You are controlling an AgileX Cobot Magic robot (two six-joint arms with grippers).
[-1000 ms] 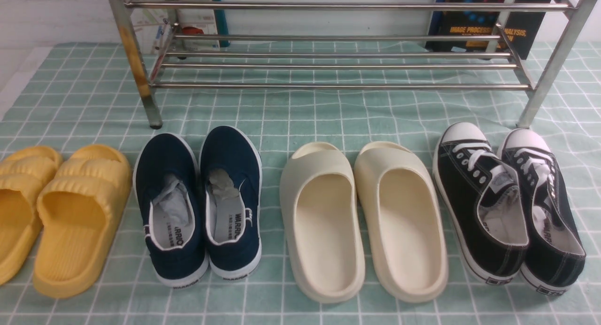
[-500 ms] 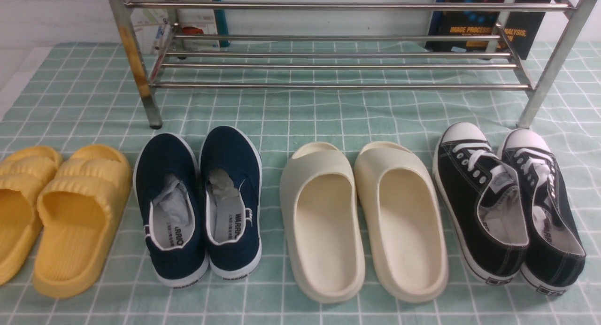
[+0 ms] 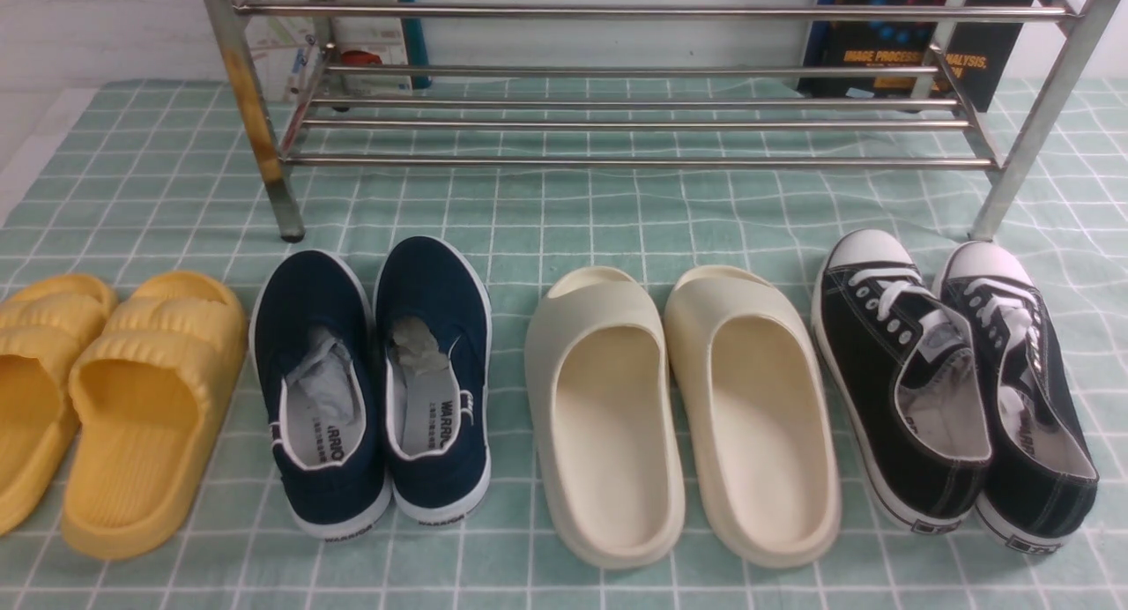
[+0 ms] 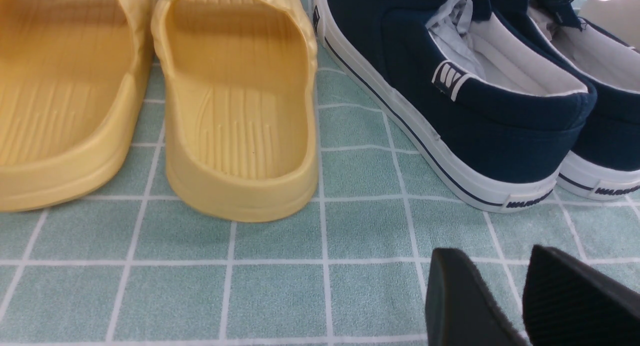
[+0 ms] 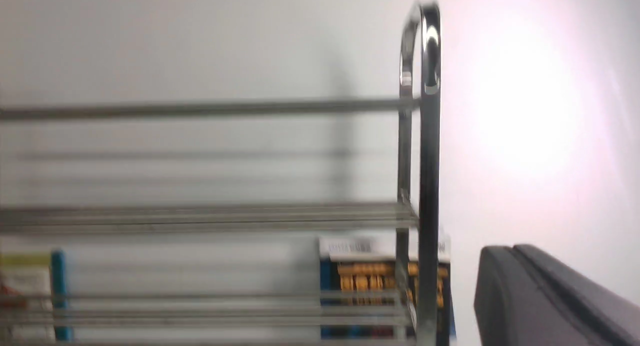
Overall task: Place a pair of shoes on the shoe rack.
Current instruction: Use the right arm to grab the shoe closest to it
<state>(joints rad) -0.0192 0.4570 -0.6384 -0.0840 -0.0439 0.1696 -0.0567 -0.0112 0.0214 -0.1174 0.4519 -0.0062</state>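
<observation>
Right gripper (image 5: 512, 251) is clenched on nothing, its dark grey pads pressed flat together, facing the shoe rack (image 3: 634, 161). Left gripper (image 4: 492, 258) hangs slightly parted and empty over the green checked cloth (image 3: 617, 213). The pair of shoes (image 3: 956, 390) sits by the cloth's right edge, side by side and touching, toes just before the rack's right leg. They are matte black canvas with white stitching, white laces, smooth rounded rubber toe caps and white soles. The rack is shiny chrome tubing with horizontal bars; yellow reflections tint its left leg.
</observation>
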